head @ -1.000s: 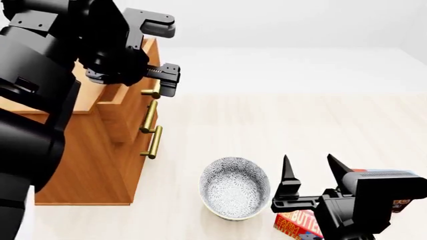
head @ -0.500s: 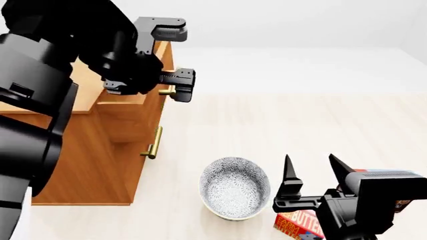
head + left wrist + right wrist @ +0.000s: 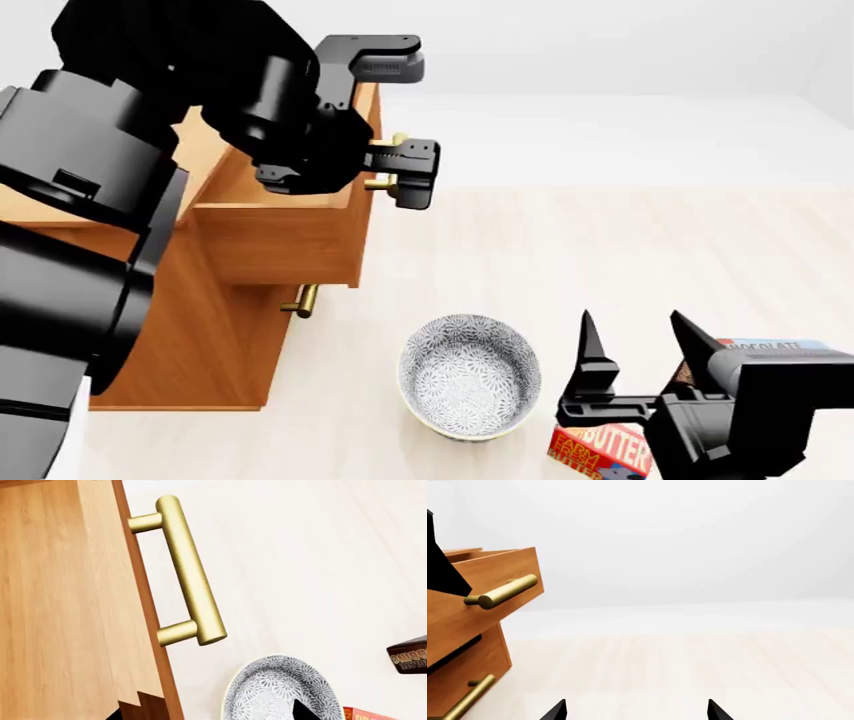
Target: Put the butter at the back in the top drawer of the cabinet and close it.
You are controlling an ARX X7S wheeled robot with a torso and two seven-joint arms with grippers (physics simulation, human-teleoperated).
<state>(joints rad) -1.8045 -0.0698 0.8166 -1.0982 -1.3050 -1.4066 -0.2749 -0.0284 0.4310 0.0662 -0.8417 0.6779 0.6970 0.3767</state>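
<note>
1. White "BUTTER" lettering legible on small red-orange rectangular butter box (image 3: 599, 449), lying on pale wood floor (image 3: 601, 260) just beside patterned grey-white bowl (image 3: 470, 375), partly hidden under right tool (image 3: 627, 352).
2. "CHOCOLATE" partly legible on brown-and-blue box (image 3: 763, 350) behind right tool.
3. Right tool held low over floor, fingers apart, empty.
4. Left tool (image 3: 400, 170) raised at brass bar handle (image 3: 189, 570) of pulled-out light-brown wooden top drawer (image 3: 274, 245) of cabinet (image 3: 187, 350); fingers' spacing: cannot tell.
</note>
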